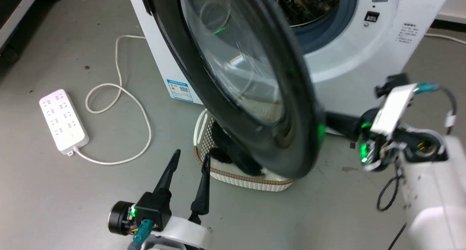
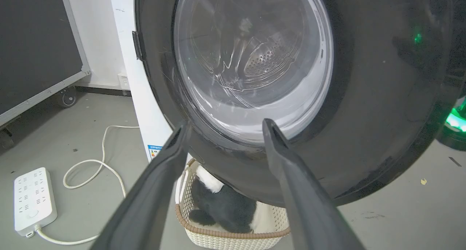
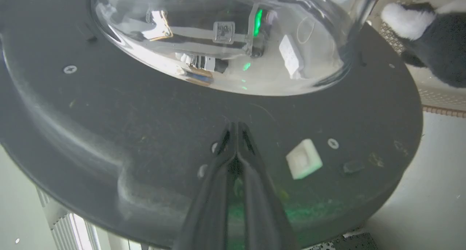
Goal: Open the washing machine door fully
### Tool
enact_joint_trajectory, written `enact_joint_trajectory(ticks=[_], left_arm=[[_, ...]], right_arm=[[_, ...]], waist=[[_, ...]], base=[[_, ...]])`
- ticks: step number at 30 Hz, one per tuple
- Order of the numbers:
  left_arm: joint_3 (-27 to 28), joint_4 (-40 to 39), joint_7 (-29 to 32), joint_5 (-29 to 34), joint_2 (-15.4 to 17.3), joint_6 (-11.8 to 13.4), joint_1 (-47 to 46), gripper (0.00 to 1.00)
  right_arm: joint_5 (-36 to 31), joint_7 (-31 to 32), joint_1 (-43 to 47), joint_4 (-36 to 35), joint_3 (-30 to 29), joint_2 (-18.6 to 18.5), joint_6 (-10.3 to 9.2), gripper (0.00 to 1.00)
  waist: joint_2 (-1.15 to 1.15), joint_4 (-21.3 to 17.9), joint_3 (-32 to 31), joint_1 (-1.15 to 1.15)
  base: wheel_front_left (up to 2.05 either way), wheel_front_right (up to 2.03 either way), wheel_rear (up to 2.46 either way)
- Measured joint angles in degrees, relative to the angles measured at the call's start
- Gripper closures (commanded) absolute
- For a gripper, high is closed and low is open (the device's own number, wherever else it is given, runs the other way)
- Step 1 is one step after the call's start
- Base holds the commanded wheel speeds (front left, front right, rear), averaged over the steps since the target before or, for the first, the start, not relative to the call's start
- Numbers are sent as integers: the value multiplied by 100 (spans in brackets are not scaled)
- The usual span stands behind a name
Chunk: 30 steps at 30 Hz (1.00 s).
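The right hand (image 3: 236, 128) has its fingers pressed together, tips at the door's (image 3: 109, 126) black rim below the glass bowl (image 3: 218, 71). A white block (image 3: 304, 159) sits just beside them. A basket (image 3: 433, 93) holds a plush toy (image 3: 437, 60).

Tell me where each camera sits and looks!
Head view: on the head, looking down at the washing machine door; left fingers and right arm show.
Left wrist view: on the left wrist, facing the door's outer face; left fingers show, open.
Right wrist view: on the right wrist, facing the door's inner side; right fingers show, shut.
Shared: all see the door; head and left wrist see the basket.
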Motion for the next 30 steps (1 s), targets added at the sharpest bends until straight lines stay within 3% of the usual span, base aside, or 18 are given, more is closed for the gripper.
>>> enact_joint_trajectory(ticks=[9,15,16,17,22,27,30], left_arm=[[-56,104,1,-1,-1,-83,232,0],[-48,124,1,-1,-1,-99,276,0],[-40,122,0,-1,-1,-99,276,0],[-23,121,1,-5,-1,-99,276,0],[120,76,1,-57,0,-97,276,0],[253,-2,1,-83,-1,-99,275,0],[392,-16,0,-110,-1,-101,277,0]], right_arm=[[969,-445,789,-523,1621,10,0,100],[1133,-846,1007,-728,2104,25,0,100],[1073,-1000,1015,-748,2082,26,0,75],[1020,-1111,1015,-770,2042,25,-1,0],[444,-1929,1041,-1314,1764,-124,-1,0],[-625,-3317,1401,-2471,1681,-754,-1,0],[-1513,-4326,1739,-3105,1887,-1316,0,0]], waist=[[0,61,-146,1],[0,53,-186,0],[0,44,-194,1],[0,32,-208,1],[0,-99,-287,1],[0,-297,-399,1],[0,-444,-494,1]], base=[[0,0,0],[0,0,0],[0,0,0],[0,0,0],[0,0,0],[0,0,0],[0,0,0]])
